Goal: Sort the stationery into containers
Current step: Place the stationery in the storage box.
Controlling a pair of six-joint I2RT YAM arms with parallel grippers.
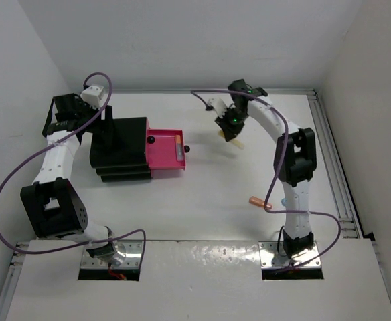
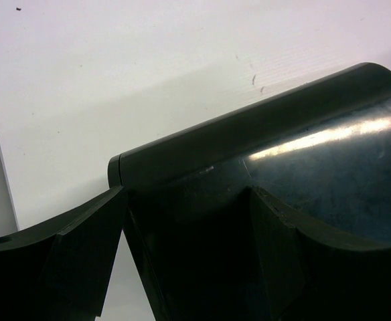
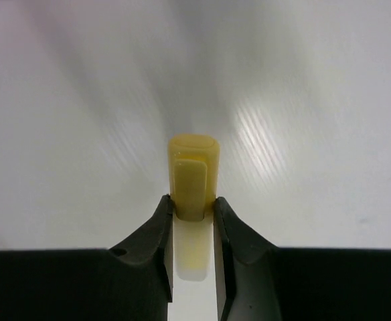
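Note:
The black stepped box [image 1: 118,144] stands at the left, one pink drawer [image 1: 163,155] pulled out with a slim pen [image 1: 179,147] in it. My left gripper [image 1: 106,132] rests on the box's back top. In the left wrist view the gripper [image 2: 185,194] is wide open and straddles the box's edge [image 2: 262,127]. My right gripper [image 1: 231,132] hangs above the table right of the drawer, shut on a yellow highlighter [image 1: 238,142]. In the right wrist view the gripper [image 3: 193,208] clamps the highlighter [image 3: 193,160] by its cap. An orange highlighter [image 1: 257,200] lies by the right arm.
A small light-blue object [image 1: 284,200] lies beside the right arm, partly hidden. The drawer's black knob [image 1: 187,148] points toward the right gripper. A purple cable [image 1: 276,167] hangs along the right arm. White walls close in at left, back and right.

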